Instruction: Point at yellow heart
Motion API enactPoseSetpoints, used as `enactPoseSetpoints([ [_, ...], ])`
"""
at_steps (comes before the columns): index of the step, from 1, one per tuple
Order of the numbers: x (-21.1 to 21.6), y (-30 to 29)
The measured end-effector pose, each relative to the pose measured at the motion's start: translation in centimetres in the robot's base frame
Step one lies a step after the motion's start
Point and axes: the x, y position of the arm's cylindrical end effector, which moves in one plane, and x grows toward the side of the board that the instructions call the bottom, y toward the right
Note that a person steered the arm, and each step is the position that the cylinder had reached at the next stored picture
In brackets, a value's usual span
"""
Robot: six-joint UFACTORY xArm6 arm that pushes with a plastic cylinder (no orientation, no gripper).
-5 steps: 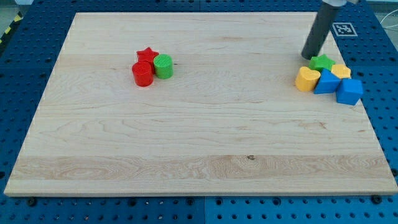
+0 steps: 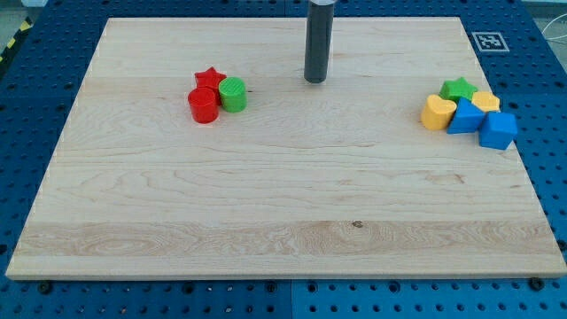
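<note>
My tip (image 2: 315,80) upper centre of tabletop (image 2: 266,195), well apart from yellow heart (image 2: 435,112) at right cluster; no fingers on rod.

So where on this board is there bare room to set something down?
The whole lower half of the board is free, as is the stretch between my tip and the yellow heart. It is crowded around that right cluster and around the red cylinder.

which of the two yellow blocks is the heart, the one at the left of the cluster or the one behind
The yellow heart is the one at the cluster's left edge, lobed and fully visible. The other yellow block sits farther right, partly hidden behind the blue blocks.
</note>
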Motion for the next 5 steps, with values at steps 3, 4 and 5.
enactPoseSetpoints([
  [3,2.6,3.7],
  [4,4.5,7.4],
  [5,5.0,10.6],
])
